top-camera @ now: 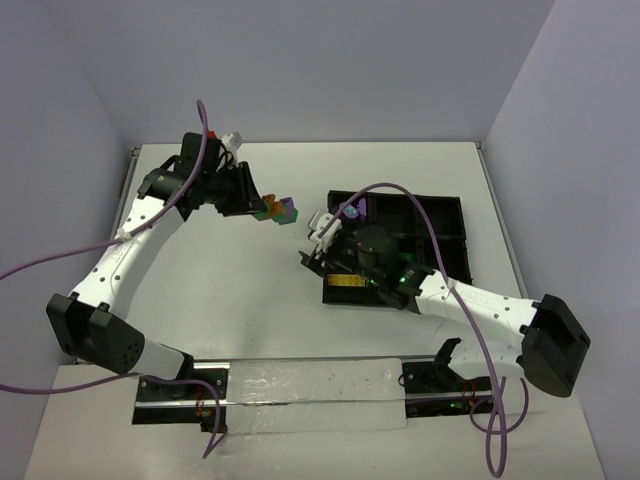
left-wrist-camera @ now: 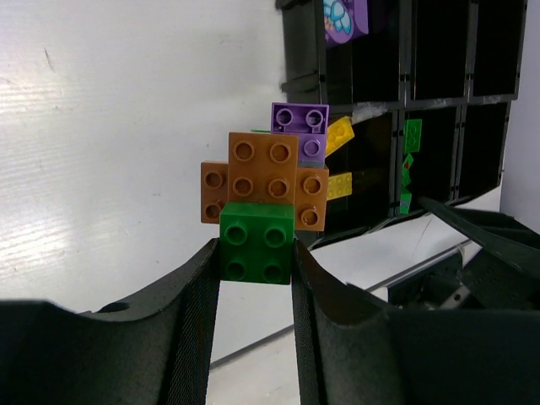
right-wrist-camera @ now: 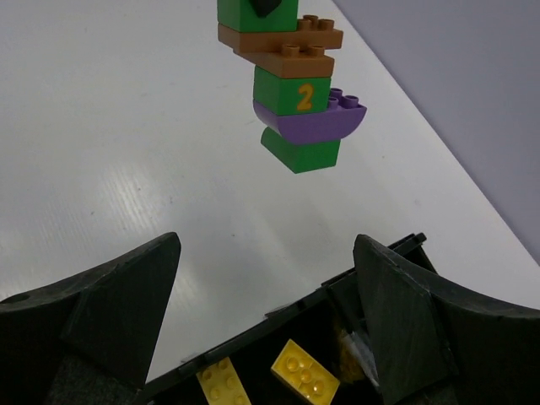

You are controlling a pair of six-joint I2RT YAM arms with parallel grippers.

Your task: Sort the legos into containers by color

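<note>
The left end effector (left-wrist-camera: 256, 253) is closed on the green end brick of a green-orange-purple cluster (left-wrist-camera: 268, 173), held above the worktop (left-wrist-camera: 101, 126) left of the tray (top-camera: 450, 215). The right end effector (right-wrist-camera: 266, 253) gapes over yellow bricks (right-wrist-camera: 304, 375). Risk: a pull may split the wrong joint, dropping pieces. The right arm hides several compartments

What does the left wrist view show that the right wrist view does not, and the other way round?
Only the left wrist view: the left gripper shut on a green end brick, plus green bricks and a purple printed piece in the tray.
Only the right wrist view: a green brick marked 2 and a curved purple piece in the cluster.
Both: the cluster over the white table, and yellow bricks in the tray.
</note>
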